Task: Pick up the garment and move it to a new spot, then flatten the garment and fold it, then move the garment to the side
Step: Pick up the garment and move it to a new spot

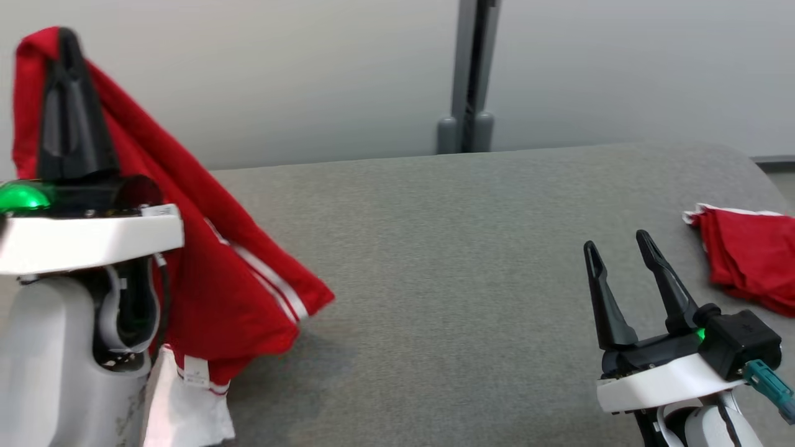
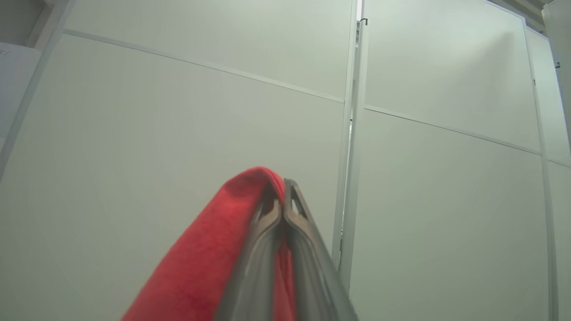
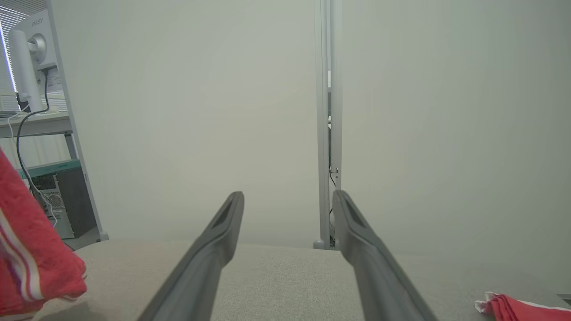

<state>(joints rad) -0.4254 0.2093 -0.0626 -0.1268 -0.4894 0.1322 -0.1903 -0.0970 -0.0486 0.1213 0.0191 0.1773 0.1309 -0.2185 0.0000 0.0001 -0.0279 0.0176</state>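
A red garment (image 1: 205, 261) with white stripes hangs from my left gripper (image 1: 67, 38), which is raised high at the left and shut on its top edge. The cloth drapes down to the grey table (image 1: 459, 261), its lower corner near the surface. In the left wrist view the garment (image 2: 209, 258) folds over the closed gripper (image 2: 282, 187). My right gripper (image 1: 618, 245) hovers at the lower right, open and holding nothing. The right wrist view has the hanging garment (image 3: 26, 254) at its left edge and the open right gripper (image 3: 287, 198) over the table.
A second red cloth (image 1: 748, 261), folded, lies at the table's right edge, also as a red cloth (image 3: 522, 307) in the right wrist view. A grey partition post (image 1: 469, 74) stands behind the table. A monitor (image 3: 33, 58) and shelf stand far left.
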